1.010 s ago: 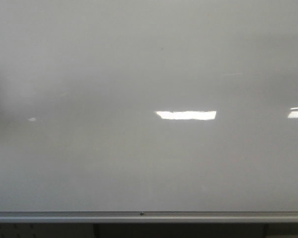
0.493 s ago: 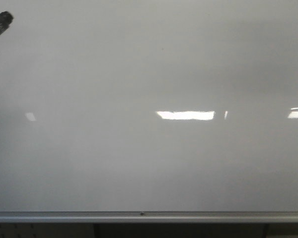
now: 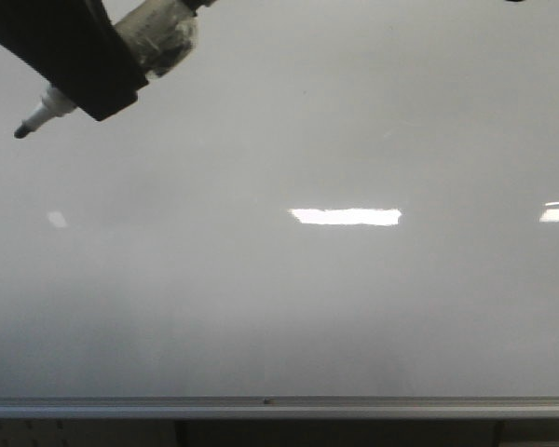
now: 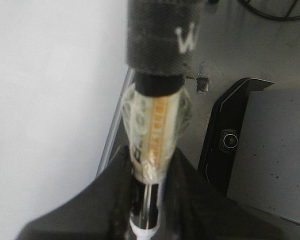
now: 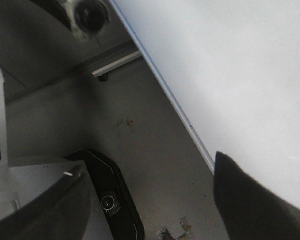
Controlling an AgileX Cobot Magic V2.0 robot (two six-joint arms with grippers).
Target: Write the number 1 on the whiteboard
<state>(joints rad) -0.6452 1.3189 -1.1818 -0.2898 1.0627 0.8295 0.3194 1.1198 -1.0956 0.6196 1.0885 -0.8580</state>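
While the left black tool point(image 3: 70, 70) stays out at the upper left of the front view, clenched on a tape-wrapped white marker with a dark tip point(image 3: 37, 116), the large glossy pale grey whiteboard point(image 3: 289, 307) shows no stroke. Right tool's point(image 5: 150, 200) dark fingers point(image 5: 250, 200) stand spread apart, released.
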